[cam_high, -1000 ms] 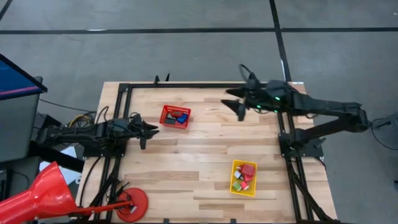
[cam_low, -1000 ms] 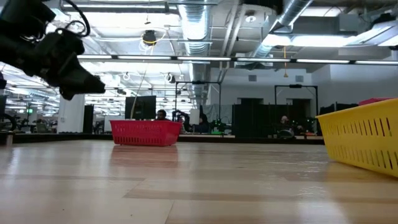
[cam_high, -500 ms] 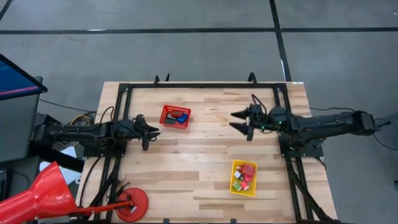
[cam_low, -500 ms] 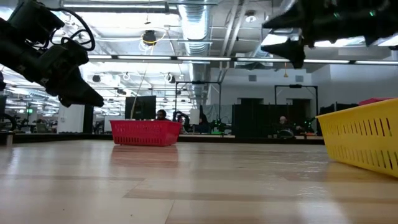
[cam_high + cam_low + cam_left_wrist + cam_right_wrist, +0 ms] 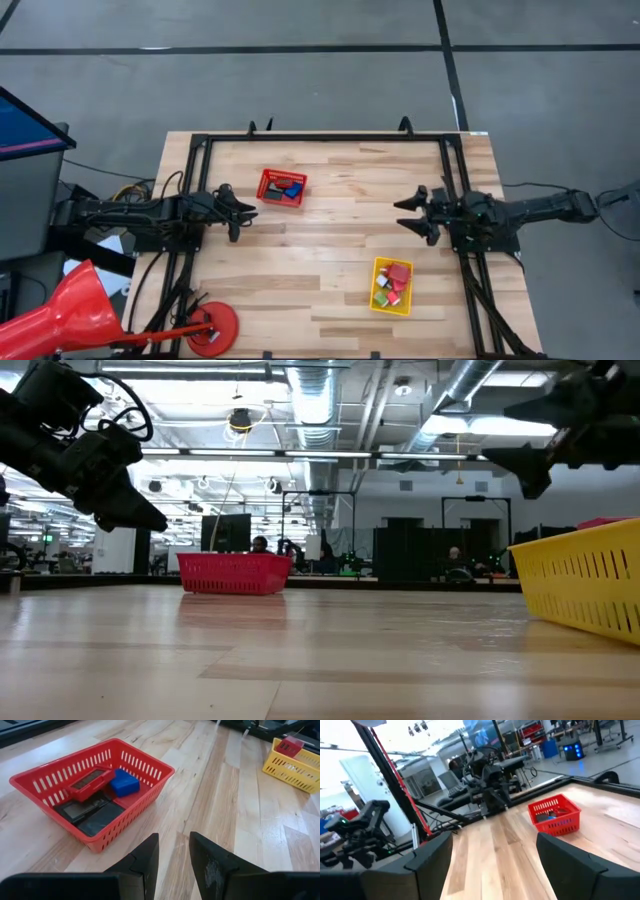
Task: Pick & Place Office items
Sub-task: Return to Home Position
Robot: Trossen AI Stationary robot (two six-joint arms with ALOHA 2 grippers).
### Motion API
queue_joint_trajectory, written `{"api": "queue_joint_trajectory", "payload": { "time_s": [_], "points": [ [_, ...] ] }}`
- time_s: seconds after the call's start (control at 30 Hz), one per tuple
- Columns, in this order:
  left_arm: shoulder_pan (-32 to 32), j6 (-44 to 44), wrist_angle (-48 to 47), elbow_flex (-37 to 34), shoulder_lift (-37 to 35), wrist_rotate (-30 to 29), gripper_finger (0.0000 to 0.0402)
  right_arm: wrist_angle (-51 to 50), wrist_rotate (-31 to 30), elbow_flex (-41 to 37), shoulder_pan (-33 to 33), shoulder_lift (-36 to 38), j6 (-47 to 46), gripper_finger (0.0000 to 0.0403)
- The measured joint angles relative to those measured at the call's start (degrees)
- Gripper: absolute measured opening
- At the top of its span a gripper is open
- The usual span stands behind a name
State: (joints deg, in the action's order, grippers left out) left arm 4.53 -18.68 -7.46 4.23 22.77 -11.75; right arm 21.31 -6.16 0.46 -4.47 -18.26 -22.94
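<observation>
Worktop (image 5: pixel 320 255) of pale wood, seen from above: the left gripper (image 5: pixel 240 212) hovers at the left edge and the right gripper (image 5: pixel 405 213) at the right edge, well apart. The office items are sorted into two holders. Some lie in the red basket (image 5: pixel 267 180) at the far left, just beside the left gripper. The others lie in the yellow bin (image 5: pixel 378 290) at the near right.

At table height, the left gripper (image 5: pixel 150 520) and the right gripper (image 5: pixel 525 465) both hang above the wood, with the red basket (image 5: pixel 233 573) far off and the yellow bin (image 5: pixel 585 575) near.

From the left wrist, the left gripper (image 5: pixel 174 855) is empty, with only a narrow gap between its fingers. Beyond it the red basket (image 5: pixel 135 805) holds a red clock (image 5: pixel 90 781), a blue block (image 5: pixel 124 782) and dark flat rectangles (image 5: pixel 90 815).

From the right wrist, the right gripper (image 5: pixel 495 855) is spread wide and empty, facing the red basket (image 5: pixel 555 822).
</observation>
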Motion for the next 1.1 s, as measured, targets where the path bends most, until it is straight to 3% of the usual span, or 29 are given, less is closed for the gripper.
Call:
{"api": "queue_joint_trajectory", "payload": {
  "time_s": [0.2, 0.43, 1.1],
  "points": [
    [0.0, 0.0, 0.0, 0.0, 0.0, 0.0, 0.0104, -19.4, -0.5, 0.0, 0.1, 18.1, 4.3, 0.0282],
    [0.0, 0.0, 1.5, 0.0, 0.0, 0.0, 0.0104, -19.8, 1.1, 0.0, 0.7, 18.1, 10.5, 0.0282],
    [0.0, 0.0, 4.1, 0.1, 0.1, 0.0, 0.0104, -19.9, 1.8, -0.1, 0.8, 17.4, 11.0, 0.0282]
  ]
}}
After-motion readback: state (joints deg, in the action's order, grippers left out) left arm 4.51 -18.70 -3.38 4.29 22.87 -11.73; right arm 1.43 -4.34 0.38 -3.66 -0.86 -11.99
